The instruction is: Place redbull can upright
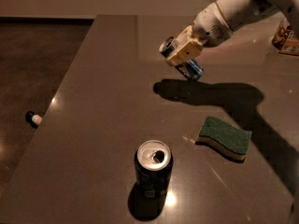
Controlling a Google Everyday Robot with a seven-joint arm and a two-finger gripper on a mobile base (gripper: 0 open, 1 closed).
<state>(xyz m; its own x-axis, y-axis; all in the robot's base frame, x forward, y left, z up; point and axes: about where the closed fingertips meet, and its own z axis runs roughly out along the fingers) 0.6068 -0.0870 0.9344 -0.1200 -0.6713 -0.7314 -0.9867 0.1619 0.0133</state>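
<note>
The table (93,125) was a dark, glossy brown slab with a darker floor (28,69) off its left edge, where a small capped thing (33,119) lay that I could not identify. Toward the far right of the table, the gripper (183,55) was clamped across the middle of the redbull can (192,70). The can hung steeply tilted, one silver end pointing up and to the left and the blue end angled down toward the surface. Its shadow sat just under it, and I could not tell whether the lower rim touched the table.

By my reading, the risk lay in that tilt. If I released before the can's axis stood vertical, it would land on its rim and topple or roll. A slim can on a slick top would also skid if I pressed it down off-square, or twist in the fingers if the hold was light.

The sponge (224,136) and the upright navy can (153,167) stood well apart from it, nearer the camera, so neither looked likely to interfere. A rolling can could reach the table's edge, though.
</note>
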